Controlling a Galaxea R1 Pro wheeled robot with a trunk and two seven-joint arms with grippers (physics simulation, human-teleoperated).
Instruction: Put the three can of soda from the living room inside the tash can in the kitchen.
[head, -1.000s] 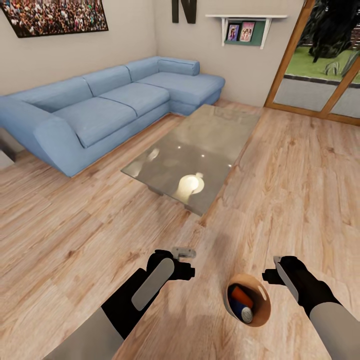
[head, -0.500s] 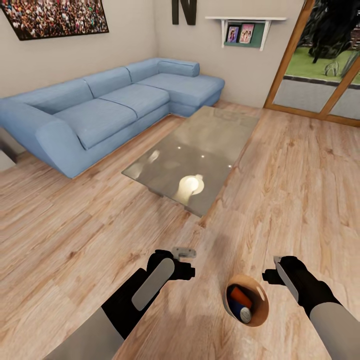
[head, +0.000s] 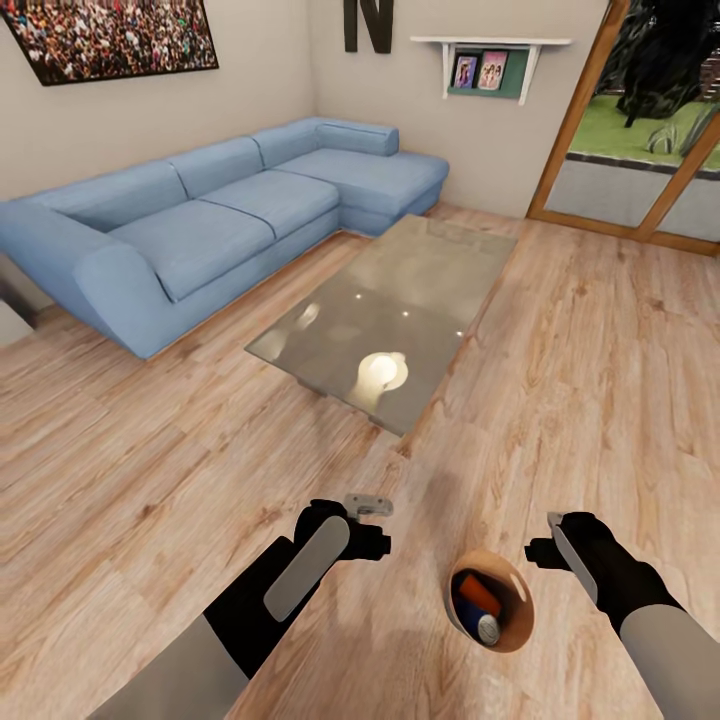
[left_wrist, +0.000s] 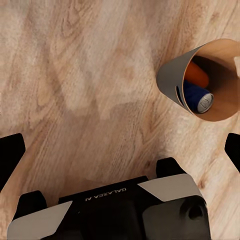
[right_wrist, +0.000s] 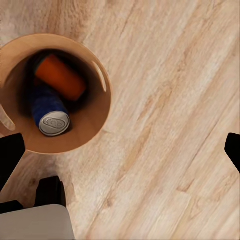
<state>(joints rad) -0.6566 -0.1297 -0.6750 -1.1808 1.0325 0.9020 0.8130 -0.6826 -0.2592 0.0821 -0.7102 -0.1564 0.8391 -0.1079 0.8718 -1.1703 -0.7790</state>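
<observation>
The tash can (head: 512, 632), a small round tan bin, stands on the wood floor between my two arms. Two cans of soda lie inside it: an orange can (head: 479, 594) and a blue can with a silver top (head: 487, 628). The left wrist view shows the bin (left_wrist: 169, 76) off to one side with the orange can (left_wrist: 196, 75) and the blue can (left_wrist: 198, 98) inside. In the right wrist view the bin (right_wrist: 95, 117) holds the orange can (right_wrist: 61, 77) and the blue can (right_wrist: 48, 111). My left gripper (head: 372, 524) and right gripper (head: 542, 540) hover open and empty on either side.
A glass coffee table (head: 400, 300) stands ahead in the living room. A long blue corner sofa (head: 220, 215) runs along the left wall. A wood-framed glass door (head: 640, 150) is at the right. Bare wood floor (head: 150, 480) surrounds the bin.
The whole picture has shifted slightly, so the camera moved a little. Both grippers stay open in the same pose and the cans lie as before.
</observation>
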